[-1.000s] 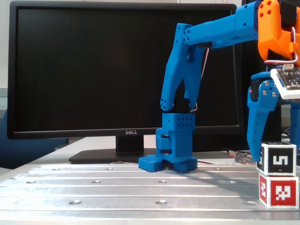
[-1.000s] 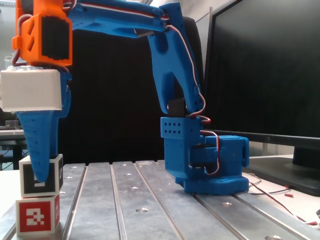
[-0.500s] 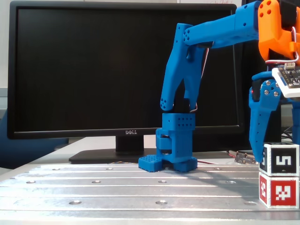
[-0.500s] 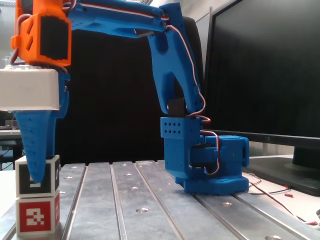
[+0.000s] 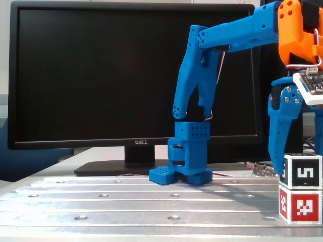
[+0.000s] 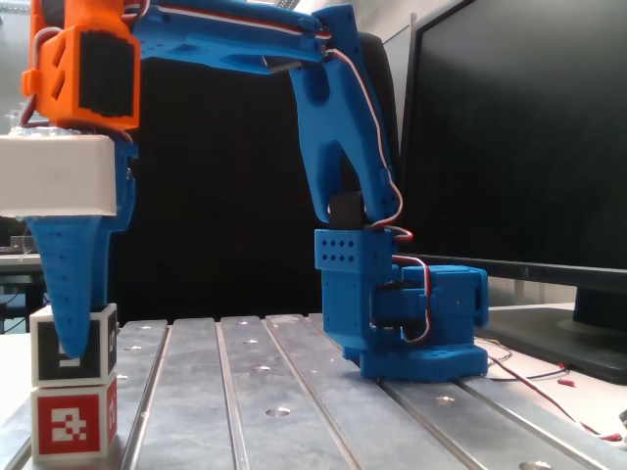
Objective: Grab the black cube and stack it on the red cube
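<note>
Ribbed metal bench (image 5: 101,201), black Dell monitor (image 5: 101,75) behind. I log: small black marker-labelled cube (image 5: 302,171) sitting squarely atop small red marker-labelled cube (image 5: 301,204), right bench edge. Blue two-finger hand (image 6: 69,338) straddling black cube; clamped or loosened, cannot tell.

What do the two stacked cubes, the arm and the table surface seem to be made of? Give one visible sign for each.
Black cube and red cube: probably plastic, matte, with white marker labels. Arm: apparently 3D-printed plastic, uniform blue and orange. Table: metal, likely aluminium, shiny and slotted.
</note>
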